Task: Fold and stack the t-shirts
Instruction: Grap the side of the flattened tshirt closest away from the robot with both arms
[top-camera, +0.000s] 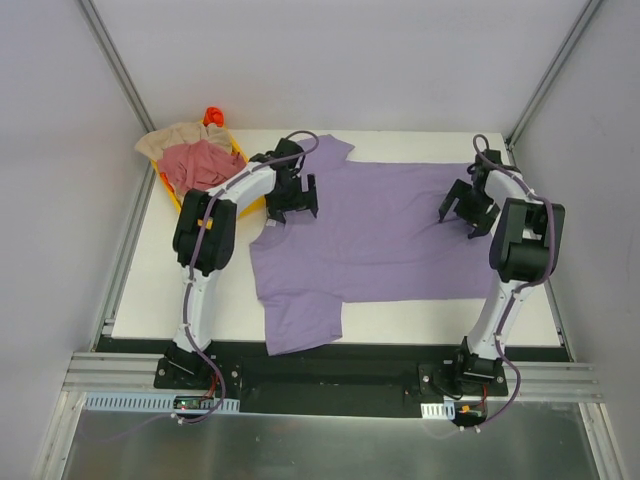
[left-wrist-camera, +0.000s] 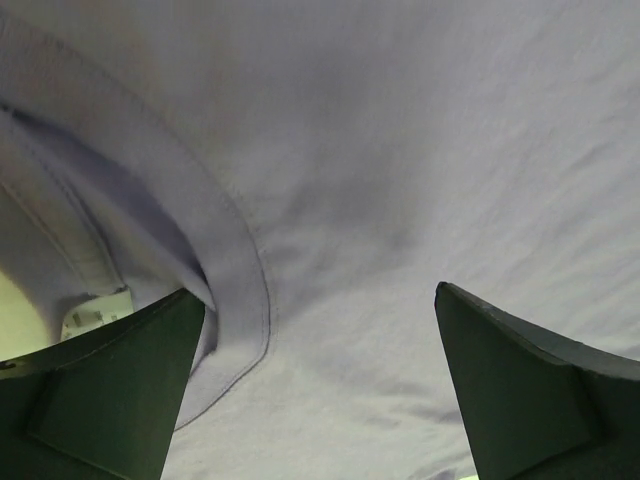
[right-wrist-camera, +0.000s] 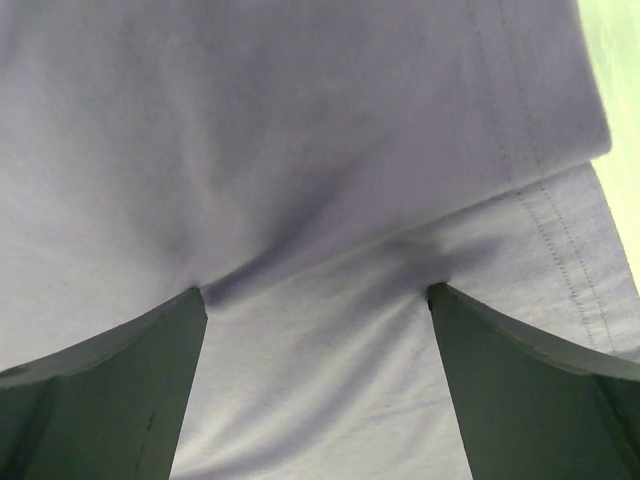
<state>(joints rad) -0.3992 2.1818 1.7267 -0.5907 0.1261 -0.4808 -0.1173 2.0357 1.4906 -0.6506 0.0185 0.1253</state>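
Note:
The lavender-purple t-shirt (top-camera: 370, 235) lies spread flat on the white table, neck to the left, hem to the right. My left gripper (top-camera: 292, 200) is open, pressed down on the cloth at the collar (left-wrist-camera: 235, 290); the white neck label (left-wrist-camera: 95, 310) shows beside its left finger. My right gripper (top-camera: 466, 210) is open, its fingertips (right-wrist-camera: 190, 310) pushing into the cloth near the hem (right-wrist-camera: 560, 230), with a wrinkle between them. The dusty pink-red t-shirt (top-camera: 200, 163) and the beige t-shirt (top-camera: 175, 138) lie crumpled in the yellow tray (top-camera: 176, 194).
An orange-red object (top-camera: 212, 115) sits behind the tray at the back left. Grey walls close the table at back and sides. A black rail (top-camera: 330, 365) holds the arm bases at the near edge.

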